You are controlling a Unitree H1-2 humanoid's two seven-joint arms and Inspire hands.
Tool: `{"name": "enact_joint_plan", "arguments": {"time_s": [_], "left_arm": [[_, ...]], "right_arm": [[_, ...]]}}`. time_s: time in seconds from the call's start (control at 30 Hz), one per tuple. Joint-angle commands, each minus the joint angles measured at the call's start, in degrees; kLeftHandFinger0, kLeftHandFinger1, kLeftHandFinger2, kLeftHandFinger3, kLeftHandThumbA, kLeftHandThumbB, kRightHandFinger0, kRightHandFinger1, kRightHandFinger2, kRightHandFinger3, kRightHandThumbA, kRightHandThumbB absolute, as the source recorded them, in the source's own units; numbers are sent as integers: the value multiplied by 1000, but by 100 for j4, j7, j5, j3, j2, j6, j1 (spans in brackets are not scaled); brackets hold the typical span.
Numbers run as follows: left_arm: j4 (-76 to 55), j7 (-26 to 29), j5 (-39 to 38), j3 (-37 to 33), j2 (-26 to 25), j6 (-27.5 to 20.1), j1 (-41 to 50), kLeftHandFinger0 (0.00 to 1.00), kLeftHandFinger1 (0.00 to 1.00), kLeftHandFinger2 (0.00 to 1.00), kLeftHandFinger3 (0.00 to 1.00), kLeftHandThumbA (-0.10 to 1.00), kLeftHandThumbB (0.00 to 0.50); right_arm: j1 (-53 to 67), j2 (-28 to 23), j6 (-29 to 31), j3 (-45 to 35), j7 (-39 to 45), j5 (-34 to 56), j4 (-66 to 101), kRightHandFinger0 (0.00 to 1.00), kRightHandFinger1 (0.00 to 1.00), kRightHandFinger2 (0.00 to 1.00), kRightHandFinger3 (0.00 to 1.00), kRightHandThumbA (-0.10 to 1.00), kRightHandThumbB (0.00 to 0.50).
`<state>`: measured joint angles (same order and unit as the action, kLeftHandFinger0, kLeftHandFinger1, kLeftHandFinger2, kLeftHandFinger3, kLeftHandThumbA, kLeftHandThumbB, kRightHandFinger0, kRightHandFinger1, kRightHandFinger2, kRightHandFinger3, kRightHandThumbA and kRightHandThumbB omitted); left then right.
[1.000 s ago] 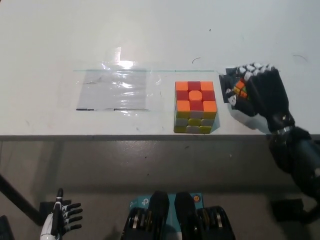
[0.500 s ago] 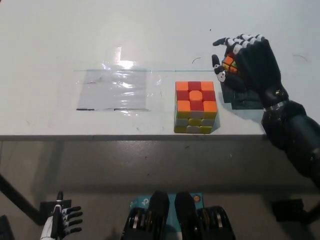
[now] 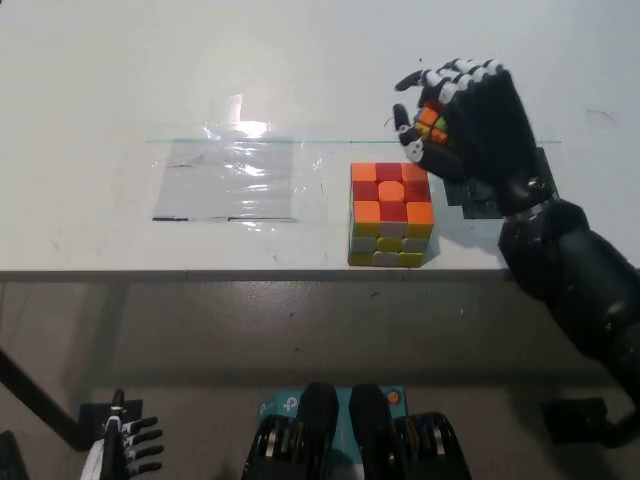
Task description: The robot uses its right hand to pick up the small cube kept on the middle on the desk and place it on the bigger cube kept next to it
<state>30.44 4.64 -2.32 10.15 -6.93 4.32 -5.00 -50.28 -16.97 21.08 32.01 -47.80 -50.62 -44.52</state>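
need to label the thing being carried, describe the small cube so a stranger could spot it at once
Start at the white desk and find the large orange, red and yellow puzzle cube near its front edge. Just beyond its far right corner, the black right hand is closed around a small multicoloured puzzle cube. It is far smaller than its neighbour and held off the desk.

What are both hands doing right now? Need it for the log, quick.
Right hand: shut on the small cube, raised beside the bigger cube.
Left hand: resting low at the lower left, holding nothing, fingers apart.
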Motion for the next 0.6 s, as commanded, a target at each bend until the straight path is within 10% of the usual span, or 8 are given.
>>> {"name": "enact_joint_plan", "arguments": {"time_s": [0.0,0.57], "left_arm": [[-80,75,-2,37,-58,-91,1,617,628,648,617,1000,185],[-80,98,46,24,-95,-94,54,632,631,631,599,1000,175]], "right_arm": [[-6,98,-55,-170,110,10,421,0,0,345,571,-100,198],[551,435,-96,-242,434,-21,512,0,0,536,672,-100,293]]}}
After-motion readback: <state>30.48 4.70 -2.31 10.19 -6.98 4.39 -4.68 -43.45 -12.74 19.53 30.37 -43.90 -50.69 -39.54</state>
